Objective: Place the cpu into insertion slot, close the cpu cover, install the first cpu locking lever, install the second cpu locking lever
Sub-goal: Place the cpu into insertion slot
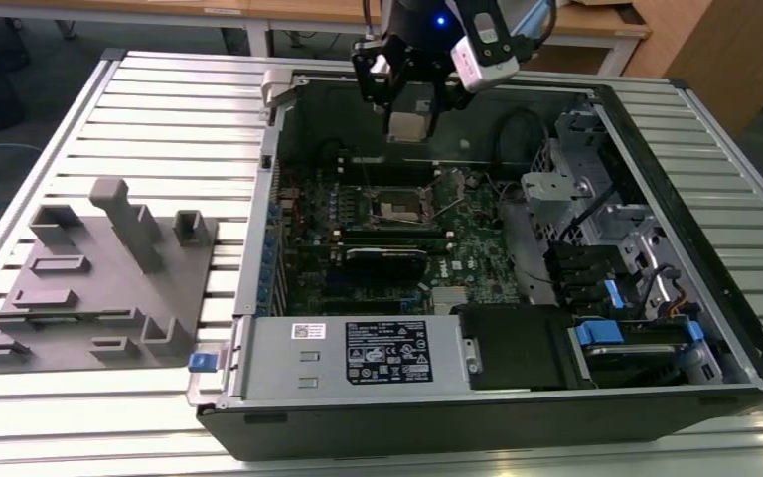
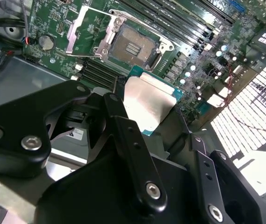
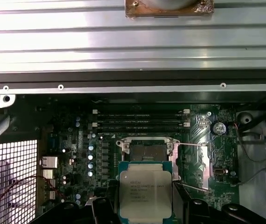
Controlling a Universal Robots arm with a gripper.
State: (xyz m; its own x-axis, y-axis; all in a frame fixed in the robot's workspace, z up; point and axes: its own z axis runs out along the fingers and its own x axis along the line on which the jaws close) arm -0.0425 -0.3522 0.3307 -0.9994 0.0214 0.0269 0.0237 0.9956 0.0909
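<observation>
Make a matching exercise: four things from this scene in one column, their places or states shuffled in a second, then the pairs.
1. the cpu
2. the insertion slot
3. the cpu cover
4. grey fixture block

A. swung open beside the slot
B. on the slatted table, to the exterior view's left of the computer case
C. gripped in the pincer above the motherboard
D. unfilled, on the motherboard

Pairs: 1-C, 2-D, 3-A, 4-B.

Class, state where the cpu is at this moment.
In the first wrist view the cpu is gripped by the tool, poised near the open insertion slot.
</observation>
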